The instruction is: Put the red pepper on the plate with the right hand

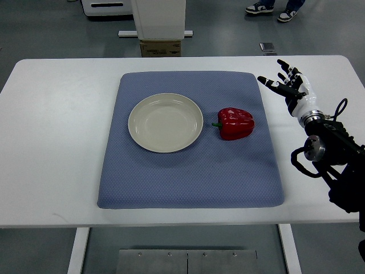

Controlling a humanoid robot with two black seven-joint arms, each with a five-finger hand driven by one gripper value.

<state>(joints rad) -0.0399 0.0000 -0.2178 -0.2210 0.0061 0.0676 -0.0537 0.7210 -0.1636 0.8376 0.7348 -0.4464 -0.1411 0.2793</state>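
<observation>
Red pepper (pixel 235 124) on mat, well left of right hand (pixel 290 84) w/ fingers spread, empty.

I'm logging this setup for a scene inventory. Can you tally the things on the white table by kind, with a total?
Red pepper: 1
Cream plate: 1
Blue mat: 1
Total: 3

The right robot hand hovers open over the table's right side, holding nothing.

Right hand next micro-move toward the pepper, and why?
Probably sweep the right hand left and down toward the red pepper: its fingers are spread and empty, off the mat's right edge, and the pepper lies untouched beside the empty plate.
</observation>
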